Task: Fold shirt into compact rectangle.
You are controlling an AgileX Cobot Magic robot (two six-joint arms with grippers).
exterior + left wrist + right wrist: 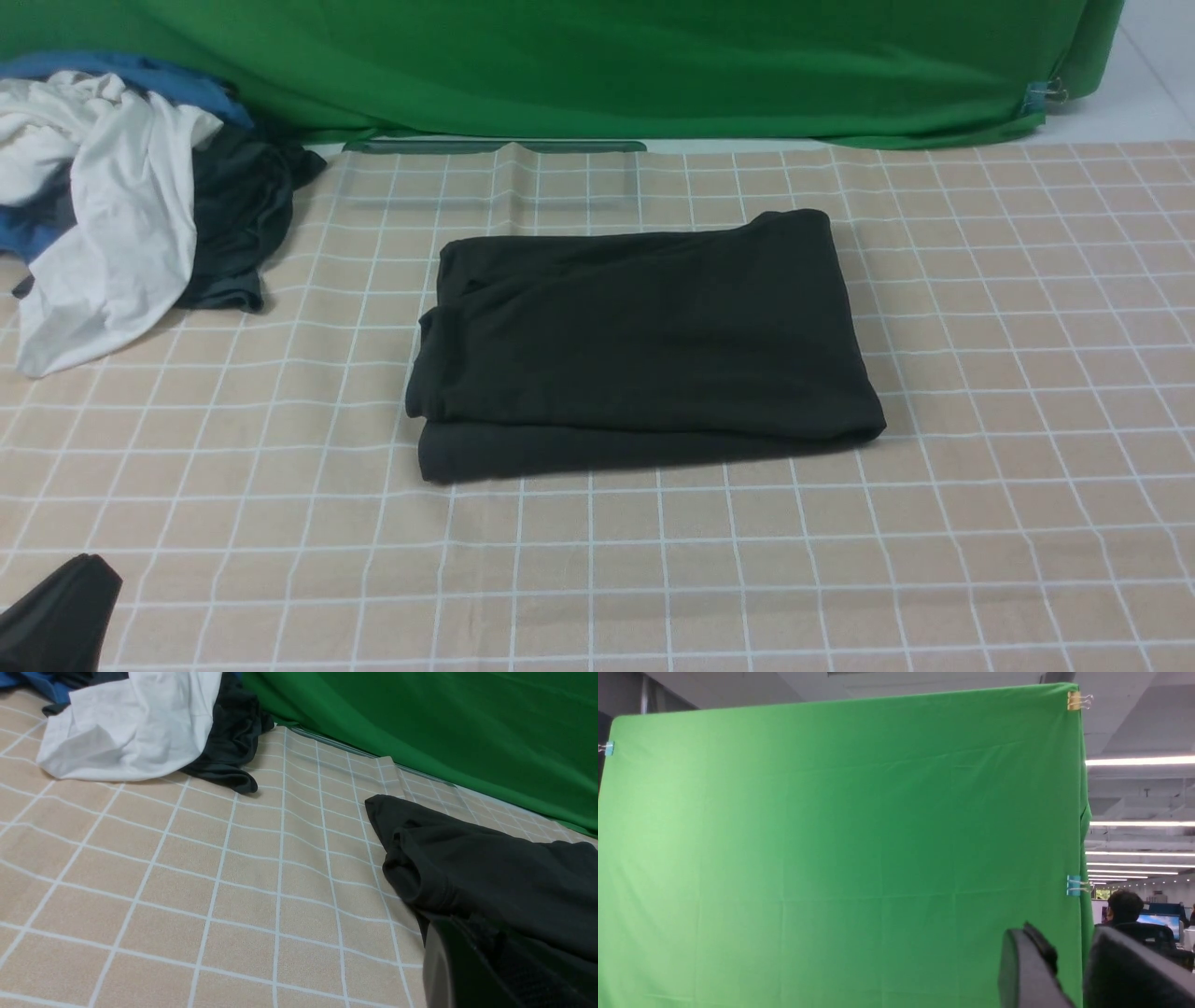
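Shirt [644, 345]: black, lying mid-table on the checked cloth [980, 485], folded into a near-rectangle of stacked layers.
Progress: looks finished or nearly so; nothing gripping the fabric.
Left to do: perhaps squaring the left edge, where layers sit slightly offset and a lower layer sticks out along the near side.
Print: not visible, presumably folded inside.
Left gripper [490, 970]: dark mass at frame edge, well away from the shirt; fingers apart or together, cannot tell.
Right gripper [1069, 970]: raised, pointing at the green backdrop [831, 849]; fingers apart, holding nothing.
Clothes pile [121, 205]: white, blue and dark garments at far left, well apart from the shirt.
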